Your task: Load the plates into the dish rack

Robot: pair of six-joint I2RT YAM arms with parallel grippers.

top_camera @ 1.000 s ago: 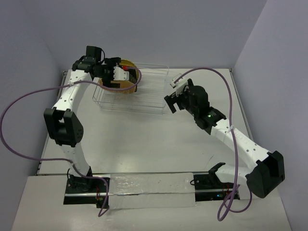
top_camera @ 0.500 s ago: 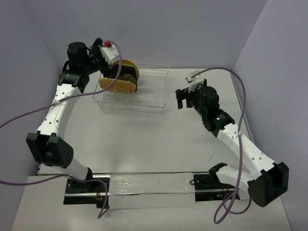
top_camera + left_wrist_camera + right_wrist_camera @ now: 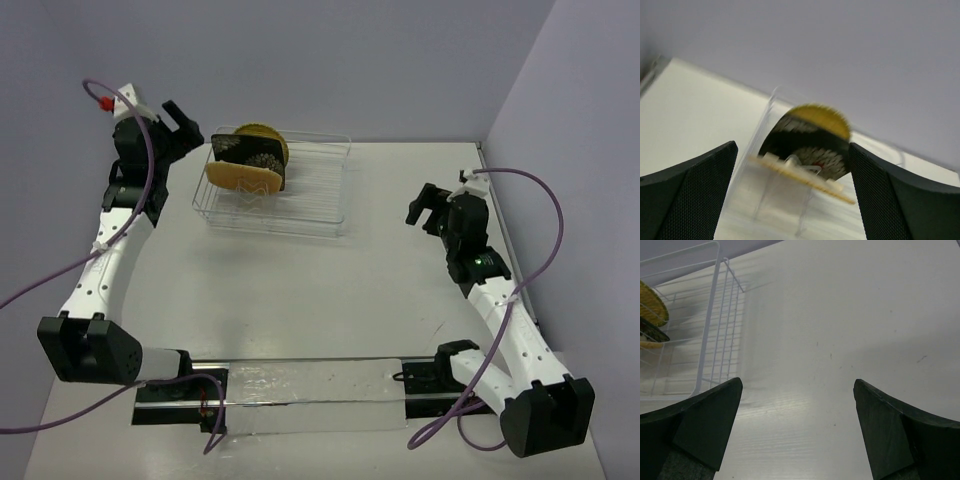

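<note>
Plates: the plates (image 3: 243, 179) are being held upright in the dish rack (image 3: 322, 196), upper left of the top view.
Grippers: left gripper (image 3: 186, 124) and right gripper (image 3: 424, 207) are being shown spread, empty.
Handling: stiff, slick, probably breakable; rims are being judged the best hold.

Left wrist view: dish rack (image 3: 766, 192) smeared by blur, wires barely traceable. Tan plate (image 3: 802, 174) edge-on and soft. Flower pattern on black plate (image 3: 807, 150) unreadable. Right wrist view: rack cut by left frame edge, only a sliver of yellow plate (image 3: 651, 302) showing. Top view: yellow plate mostly hidden behind black plate.
</note>
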